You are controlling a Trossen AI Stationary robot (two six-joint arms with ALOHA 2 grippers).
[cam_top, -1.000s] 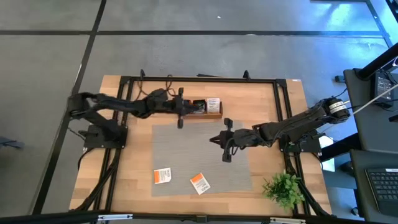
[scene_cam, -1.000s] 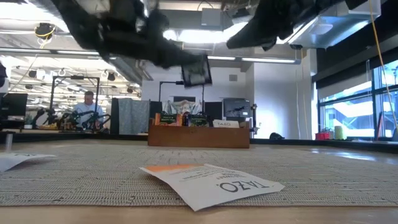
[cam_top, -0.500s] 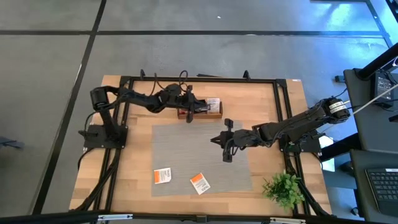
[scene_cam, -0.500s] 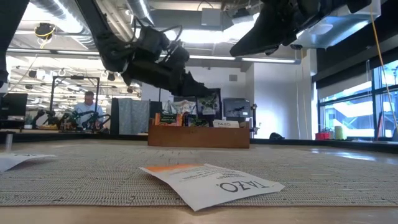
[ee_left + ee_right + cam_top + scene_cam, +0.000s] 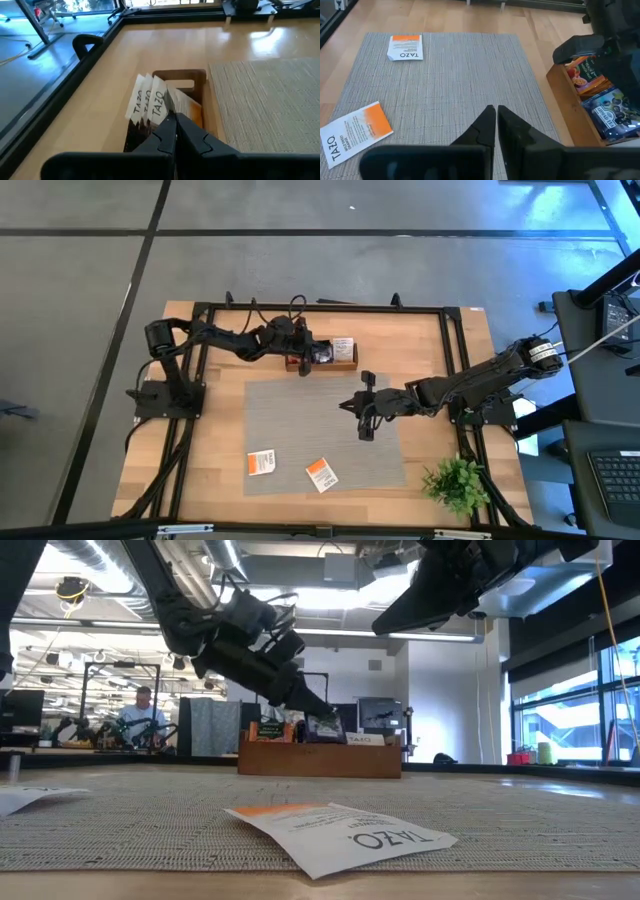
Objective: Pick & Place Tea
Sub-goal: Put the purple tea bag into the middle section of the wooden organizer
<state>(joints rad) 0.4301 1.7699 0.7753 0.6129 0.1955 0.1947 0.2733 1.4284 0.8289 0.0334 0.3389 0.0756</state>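
You have two tea sachets (image 5: 262, 463) (image 5: 322, 474) lying flat on the grey mat (image 5: 300, 420), more standing in the wooden tray (image 5: 345, 362). Your left gripper (image 5: 306, 361) sits closed over the tray, pinching a sachet there; your right gripper (image 5: 365, 418) hovers closed and empty above the mat.

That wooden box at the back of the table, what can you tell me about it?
The wooden tray is long, brown and low-walled, lying flat on the bare tabletop just beyond the grey mat. White TAZO sachets stand upright in it, with colourful packets elsewhere. The left gripper, fingers shut, reaches down into it.
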